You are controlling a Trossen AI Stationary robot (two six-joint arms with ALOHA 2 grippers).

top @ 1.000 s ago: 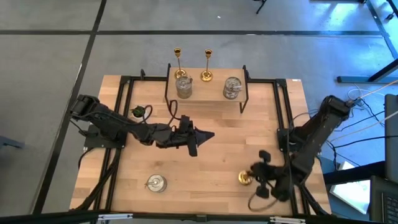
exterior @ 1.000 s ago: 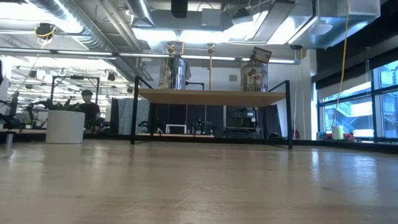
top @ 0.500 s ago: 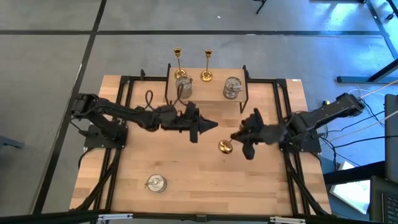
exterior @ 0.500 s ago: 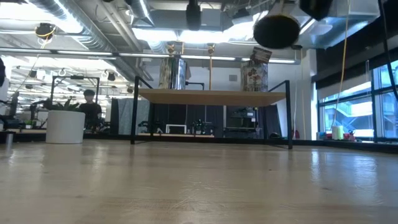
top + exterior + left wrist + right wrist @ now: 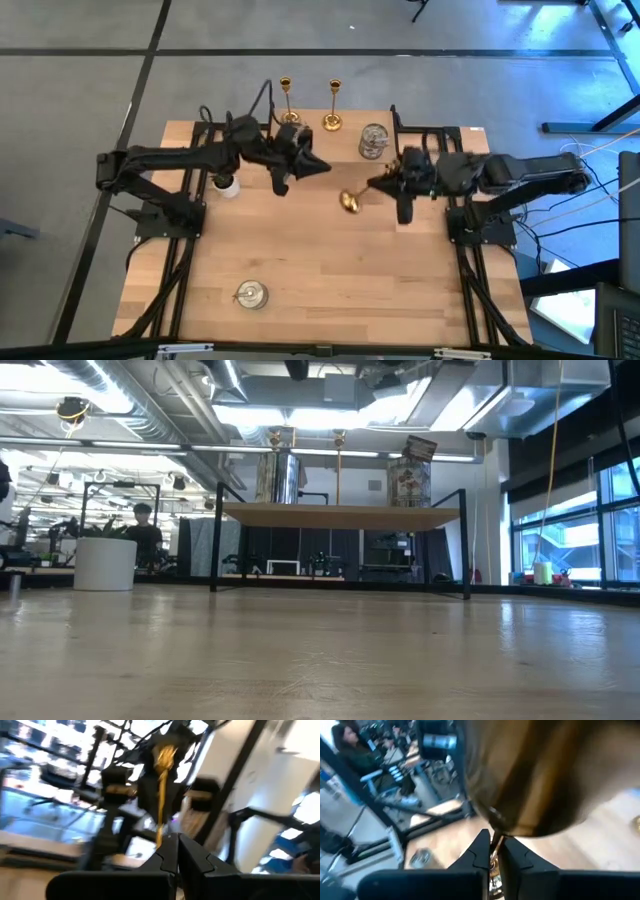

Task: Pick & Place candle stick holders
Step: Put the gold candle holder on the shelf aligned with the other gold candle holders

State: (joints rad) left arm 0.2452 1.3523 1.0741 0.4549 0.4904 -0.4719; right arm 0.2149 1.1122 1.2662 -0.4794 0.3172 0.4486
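The right gripper (image 5: 372, 184) has its jaws clenched on a gold candle holder (image 5: 350, 201), held above the desk (image 5: 330, 270) beside the shelf (image 5: 340, 145). The left gripper (image 5: 322, 168) hangs near the shelf, jaws clenched, holding nothing.

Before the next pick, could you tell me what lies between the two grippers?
In the high view, only the gold holder carried by the right gripper; toward the left gripper, bare table.

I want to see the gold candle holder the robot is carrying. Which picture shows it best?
The high view: the whole gold candle holder hangs from the right gripper, above the table. The right wrist view shows mostly its blurry cup, the left wrist view its stem far off, and the low view misses it.
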